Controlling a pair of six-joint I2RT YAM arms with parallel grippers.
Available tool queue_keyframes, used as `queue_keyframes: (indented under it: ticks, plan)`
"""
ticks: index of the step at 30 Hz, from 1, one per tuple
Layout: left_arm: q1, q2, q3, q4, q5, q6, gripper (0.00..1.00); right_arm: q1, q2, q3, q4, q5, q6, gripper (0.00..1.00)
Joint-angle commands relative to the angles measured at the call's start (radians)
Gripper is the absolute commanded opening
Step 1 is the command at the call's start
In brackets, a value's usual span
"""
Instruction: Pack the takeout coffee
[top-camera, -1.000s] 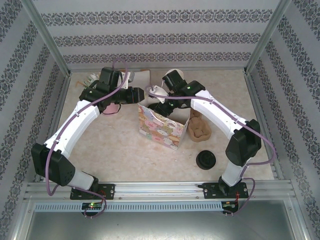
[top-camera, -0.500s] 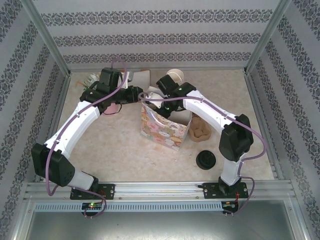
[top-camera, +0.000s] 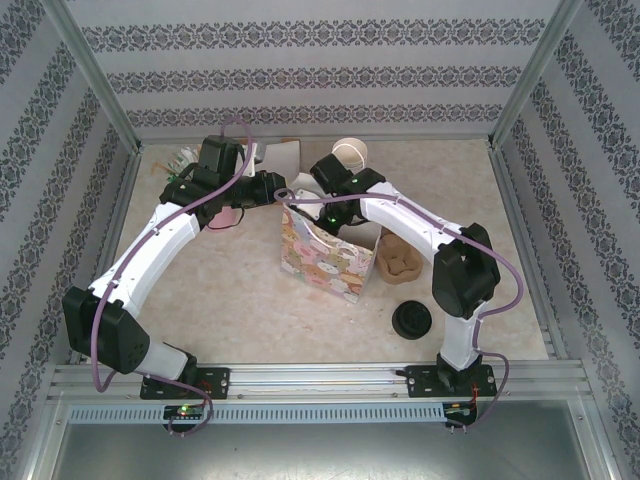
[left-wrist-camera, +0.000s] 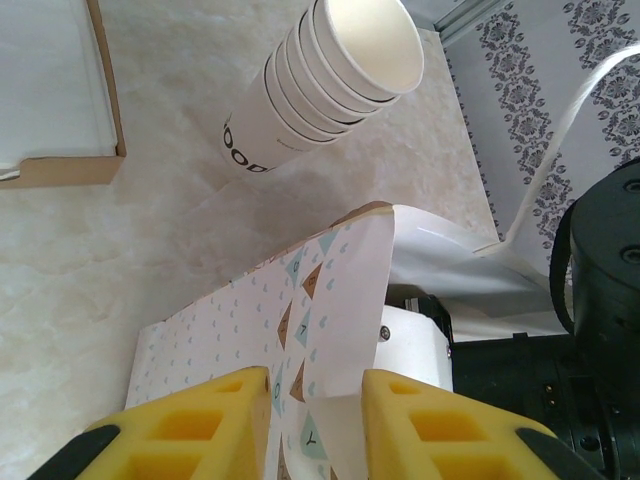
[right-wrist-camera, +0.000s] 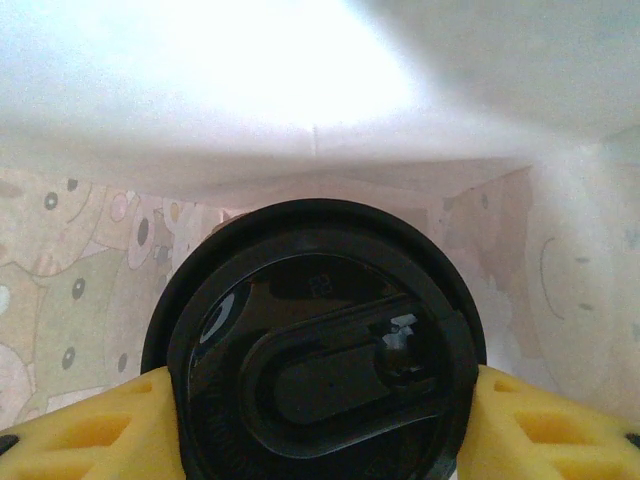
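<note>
My right hand (right-wrist-camera: 320, 420) grips the coffee (right-wrist-camera: 318, 345) by its lid, already down inside the bag (top-camera: 322, 262); my left hand (left-wrist-camera: 312, 425) pinches the bag's rim. Left: release and withdraw.

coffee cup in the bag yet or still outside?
In. The right wrist view shows the takeout coffee, between the right gripper fingers, ringed by the gift bag inner walls.

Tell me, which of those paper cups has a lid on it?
The takeout coffee held in the right end effector inside the patterned bag; it wears a black lid. The stacked cups at the back of the table are lidless.
</note>
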Motion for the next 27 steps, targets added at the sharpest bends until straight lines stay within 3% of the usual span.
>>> queue_keyframes:
  ticks: [1, 9, 27]
  plan:
    - [-0.009, -0.015, -0.019, 0.008, -0.015, -0.004, 0.31, 0.001, -0.003, -0.043, -0.002, -0.105, 0.016, 0.50]
    - [-0.010, -0.017, -0.033, 0.005, -0.006, -0.009, 0.31, -0.008, -0.060, -0.087, 0.087, -0.150, 0.063, 0.50]
    - [-0.015, -0.047, -0.066, 0.001, -0.021, -0.008, 0.31, 0.055, 0.074, -0.108, -0.044, 0.067, 0.024, 0.48]
